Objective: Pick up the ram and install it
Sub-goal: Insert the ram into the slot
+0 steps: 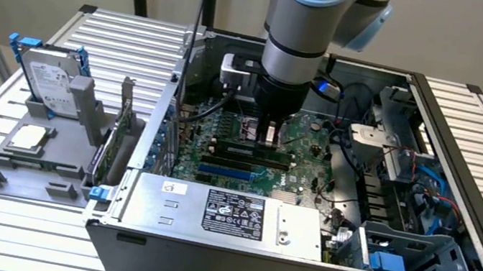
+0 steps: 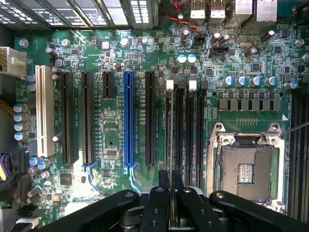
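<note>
Here your gripper (image 2: 170, 212) is clamped on the ram (image 2: 171, 159), seen edge-on as a thin blade standing over the motherboard (image 2: 111, 140). Its long axis runs along the memory slot (image 2: 169, 125) with the white latch, beside the CPU socket (image 2: 246, 169), and it sits directly above that slot.

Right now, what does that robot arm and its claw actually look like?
The arm is a thick silver-grey tube with a light blue joint cap and a black wrist section; a small white box with a black cable sits beside it. In the wrist view, the gripper is matte black, with jointed linkage bars and round pivot pins.
</note>
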Action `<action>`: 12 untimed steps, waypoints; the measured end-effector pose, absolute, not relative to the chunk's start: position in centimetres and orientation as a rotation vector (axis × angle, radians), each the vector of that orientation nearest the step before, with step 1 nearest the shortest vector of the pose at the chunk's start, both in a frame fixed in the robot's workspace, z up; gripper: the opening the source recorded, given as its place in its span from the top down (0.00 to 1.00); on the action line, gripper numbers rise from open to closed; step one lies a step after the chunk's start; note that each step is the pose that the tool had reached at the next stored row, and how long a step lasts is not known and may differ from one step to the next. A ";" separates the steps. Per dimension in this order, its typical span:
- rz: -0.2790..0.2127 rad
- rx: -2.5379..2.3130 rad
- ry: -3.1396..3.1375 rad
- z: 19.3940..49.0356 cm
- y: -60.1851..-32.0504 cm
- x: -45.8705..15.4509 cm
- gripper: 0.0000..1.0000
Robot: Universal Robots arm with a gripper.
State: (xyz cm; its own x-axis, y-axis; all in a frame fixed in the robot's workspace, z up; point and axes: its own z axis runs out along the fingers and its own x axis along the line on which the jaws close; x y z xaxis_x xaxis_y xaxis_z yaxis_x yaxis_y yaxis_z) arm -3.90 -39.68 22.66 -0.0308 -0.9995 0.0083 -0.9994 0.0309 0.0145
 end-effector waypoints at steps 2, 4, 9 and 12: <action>-0.007 2.175 -2.245 22.6 -39.6 -3.9 0.87; -0.007 2.175 -2.245 22.6 -39.5 -3.9 0.87; -0.005 2.174 -2.244 22.5 -39.4 -3.9 0.87; -0.001 2.173 -2.242 22.3 -39.4 -3.9 0.87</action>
